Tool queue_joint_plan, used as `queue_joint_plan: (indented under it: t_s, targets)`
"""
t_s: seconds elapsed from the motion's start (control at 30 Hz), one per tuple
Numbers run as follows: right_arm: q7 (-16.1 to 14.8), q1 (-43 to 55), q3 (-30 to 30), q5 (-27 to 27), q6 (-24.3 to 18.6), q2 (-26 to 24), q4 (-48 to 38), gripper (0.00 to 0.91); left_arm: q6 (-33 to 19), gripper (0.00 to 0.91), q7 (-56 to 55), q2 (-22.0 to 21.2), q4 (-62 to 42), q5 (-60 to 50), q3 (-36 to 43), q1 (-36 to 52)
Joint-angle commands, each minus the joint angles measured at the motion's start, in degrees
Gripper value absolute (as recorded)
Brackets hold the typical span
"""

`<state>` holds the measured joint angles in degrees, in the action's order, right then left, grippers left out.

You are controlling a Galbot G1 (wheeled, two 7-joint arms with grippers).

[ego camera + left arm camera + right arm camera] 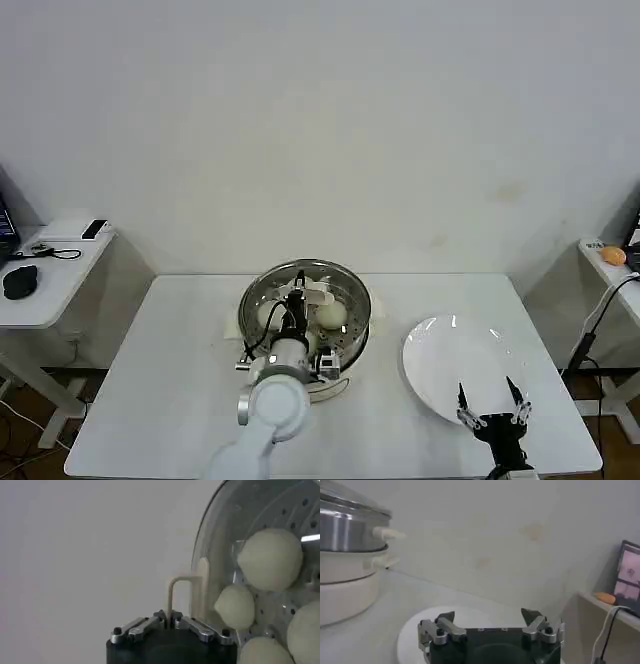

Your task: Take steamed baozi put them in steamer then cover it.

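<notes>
Your left gripper [297,300] sits over the steamer [355,290], which stands mid-table on its white base. Its fingers are clamped together on the cover's [220,535] beige handle [181,592]; the left wrist view shows the thin loop of that handle pinched right at the jaw tips. The glass cover lies across the steamer's top, and through it you see four baozi [271,559] resting on the perforated tray, packed close to one another. In the head view, one baozi [331,314] shows just beside your gripper, toward the robot's right.

Your right gripper [493,406] hangs at the near edge of the white plate [450,355], well apart from the steamer, with its fingers spread apart and nothing between them. The right wrist view shows the steamer [347,530] off to one side with the cover's rim on top.

The table [170,370] is white.
</notes>
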<state>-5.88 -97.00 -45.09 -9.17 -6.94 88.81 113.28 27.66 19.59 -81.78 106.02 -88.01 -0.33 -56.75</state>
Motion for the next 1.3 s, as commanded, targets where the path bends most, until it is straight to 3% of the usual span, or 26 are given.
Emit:
queue_joint_plan:
  t_s: [0.03,0.93,0.97,1.0,1.3]
  targets:
    - [0.0,0.0,0.2,-0.1,0.0,0.0,-0.1,0.907,0.0,0.000,0.1,-0.3,-0.2,-0.5,0.0,-0.1]
    - [0.0,-0.2,0.6,-0.3,-0.2,-0.3,-0.2,0.907,-0.9,0.000,-0.2,-1.0,-1.5,-1.4,-0.8,-0.3]
    - [0.0,-0.2,0.6,-0.3,-0.2,-0.3,-0.2,0.907,-1.0,0.363,-0.3,-1.1,-1.5,-1.4,-0.8,-0.4]
    - [0.0,-0.2,0.6,-0.3,-0.3,-0.4,-0.3,0.907,-1.1,0.907,-0.3,-1.2,-1.4,-1.3,-0.9,-0.4]
    - [0.0,-0.3,1.0,-0.5,-0.3,-0.6,-0.3,0.907,-1.6,0.907,-0.1,-0.4,3.2,-0.6,-1.4,-3.3]
